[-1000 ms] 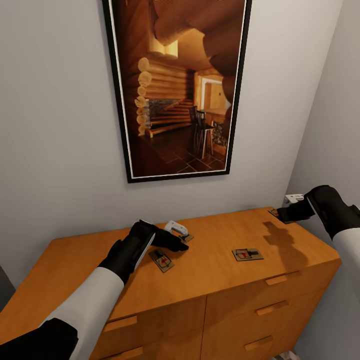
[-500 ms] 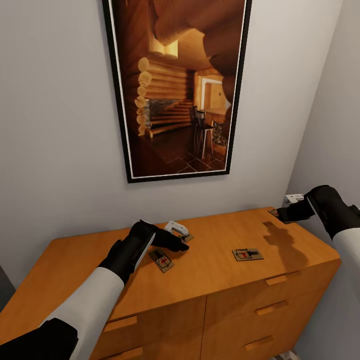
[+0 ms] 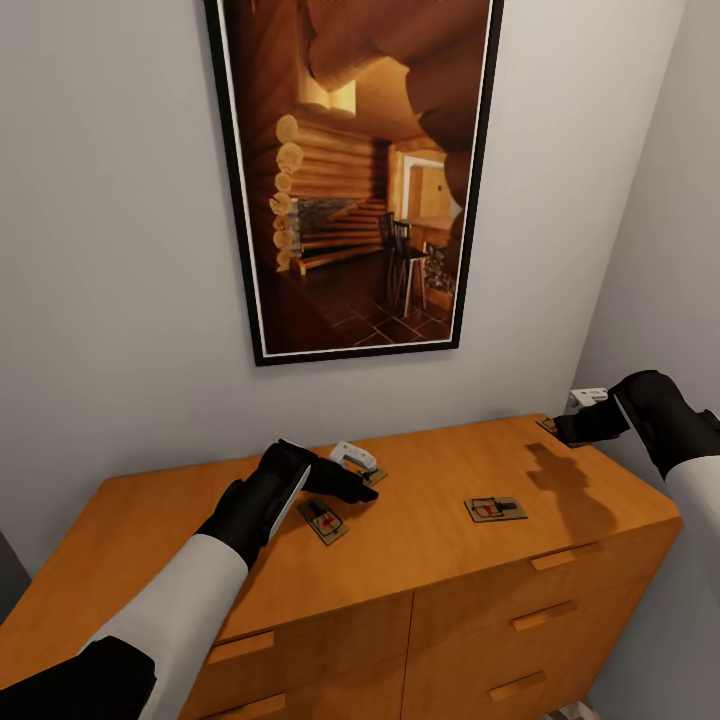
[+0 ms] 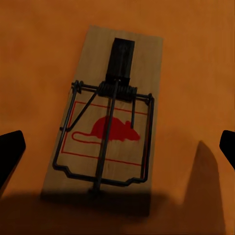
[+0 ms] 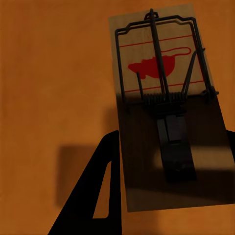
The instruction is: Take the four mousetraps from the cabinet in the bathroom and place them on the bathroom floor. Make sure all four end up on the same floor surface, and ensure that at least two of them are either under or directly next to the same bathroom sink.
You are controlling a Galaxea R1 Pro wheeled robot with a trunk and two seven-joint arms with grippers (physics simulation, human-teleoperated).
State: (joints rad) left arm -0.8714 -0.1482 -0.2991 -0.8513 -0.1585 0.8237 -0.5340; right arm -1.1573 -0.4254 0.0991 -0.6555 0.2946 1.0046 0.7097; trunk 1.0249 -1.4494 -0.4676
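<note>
The left arm is stretched forward and low over the cabinet [image 3: 420, 540], its left gripper [image 3: 362, 478] spread wide above a mousetrap [image 4: 110, 132] lying flat on the surface, another mousetrap [image 3: 323, 521] just beside its wrist. A third mousetrap [image 3: 495, 508] is seen further right. At the far right corner, the right arm is bent inward and the right gripper [image 3: 562, 430] is poised over a fourth mousetrap [image 5: 169, 105]; whether it is spread or closed cannot be told.
</note>
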